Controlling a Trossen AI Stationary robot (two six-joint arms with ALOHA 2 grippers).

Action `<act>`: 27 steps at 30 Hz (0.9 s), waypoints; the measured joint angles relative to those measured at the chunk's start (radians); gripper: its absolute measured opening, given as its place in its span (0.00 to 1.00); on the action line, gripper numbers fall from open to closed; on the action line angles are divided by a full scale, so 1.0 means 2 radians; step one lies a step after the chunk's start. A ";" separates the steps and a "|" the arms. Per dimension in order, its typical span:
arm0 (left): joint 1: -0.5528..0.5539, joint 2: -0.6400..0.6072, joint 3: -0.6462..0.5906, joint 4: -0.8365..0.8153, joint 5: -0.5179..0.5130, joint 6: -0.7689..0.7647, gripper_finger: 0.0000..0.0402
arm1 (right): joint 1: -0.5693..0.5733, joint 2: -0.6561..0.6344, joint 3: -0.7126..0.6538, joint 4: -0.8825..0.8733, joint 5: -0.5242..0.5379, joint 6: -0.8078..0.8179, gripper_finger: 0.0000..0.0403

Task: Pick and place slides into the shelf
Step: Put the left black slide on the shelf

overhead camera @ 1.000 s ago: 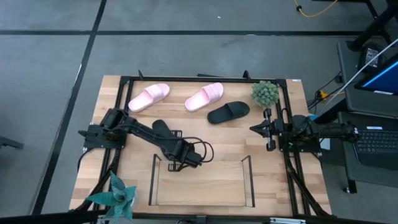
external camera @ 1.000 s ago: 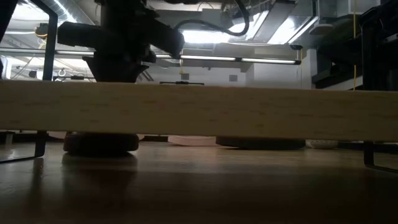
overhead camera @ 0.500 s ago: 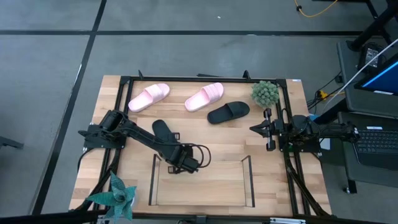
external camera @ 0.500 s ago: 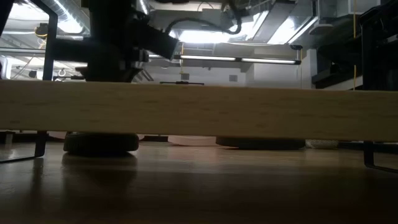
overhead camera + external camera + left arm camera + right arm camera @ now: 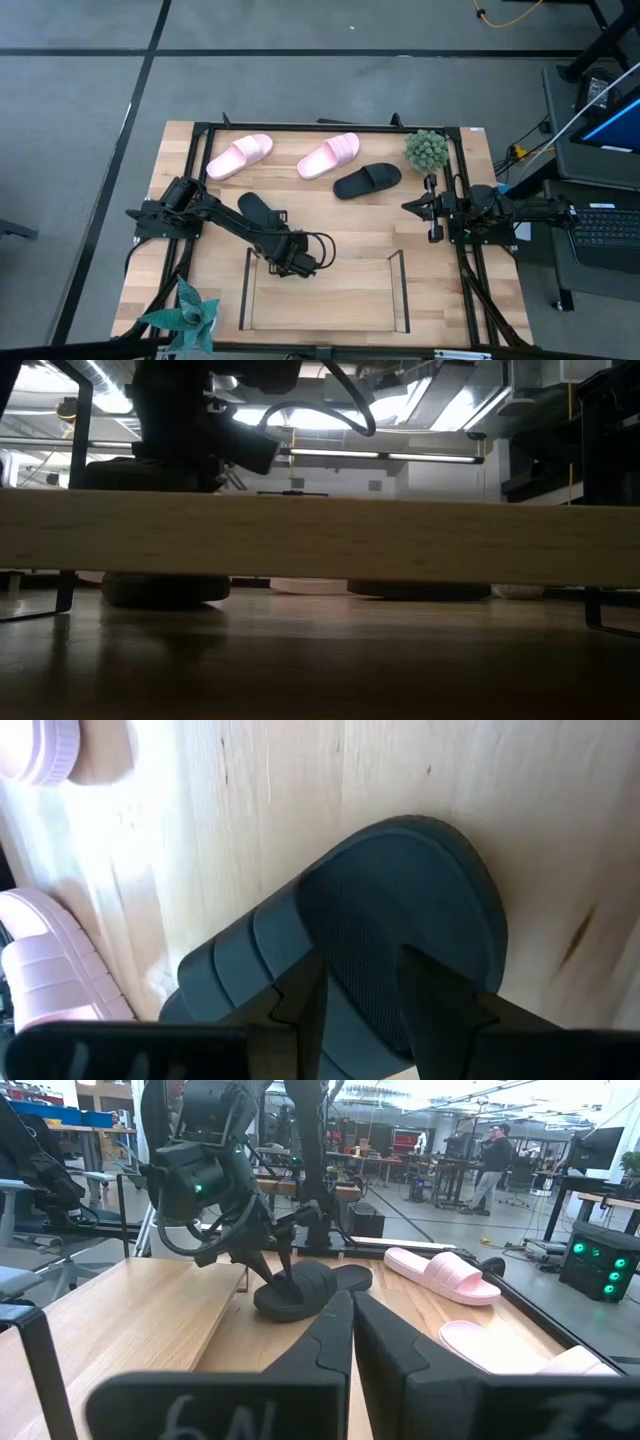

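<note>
Wooden table (image 5: 420, 250) carries everything, and a black frame (image 5: 300, 127) runs along its edges. Behind it, the right wrist view shows a large workshop with desks and a person standing far away.

My left gripper (image 5: 281, 251) is over the far left corner of the shelf (image 5: 400, 268), and its fingers (image 5: 436, 1010) are clamped on one black slide (image 5: 257, 211). In the right wrist view this slide (image 5: 305, 1288) lies about flat on the wood just beside the shelf's edge. In the left wrist view my two fingers reach down to its strap from above.

My right gripper (image 5: 412, 207) waits at the right edge of the table with its fingers pressed together, well apart from all slides.

The second black slide (image 5: 367, 180) lies near the middle at the far side. Two pink slides (image 5: 240, 156) (image 5: 329, 155) lie along the far edge, near the frame. A green plant (image 5: 426, 149) stands at the far right corner and another plant (image 5: 185, 315) at the near left corner.

The shelf's wooden base is free inside, and open table lies between the shelf and my right gripper.
</note>
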 joint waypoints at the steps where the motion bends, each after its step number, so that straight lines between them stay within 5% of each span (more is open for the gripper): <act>1: 0.000 0.000 0.000 0.000 0.000 -0.004 0.27 | 0.000 0.000 0.000 0.000 0.000 0.000 0.04; 14: -0.003 0.000 0.000 -0.001 0.002 -0.046 0.27 | 0.000 0.000 0.000 0.000 0.000 0.000 0.04; 27: -0.003 0.000 0.000 -0.010 0.019 -0.086 0.14 | 0.000 0.000 0.000 0.000 0.000 0.000 0.04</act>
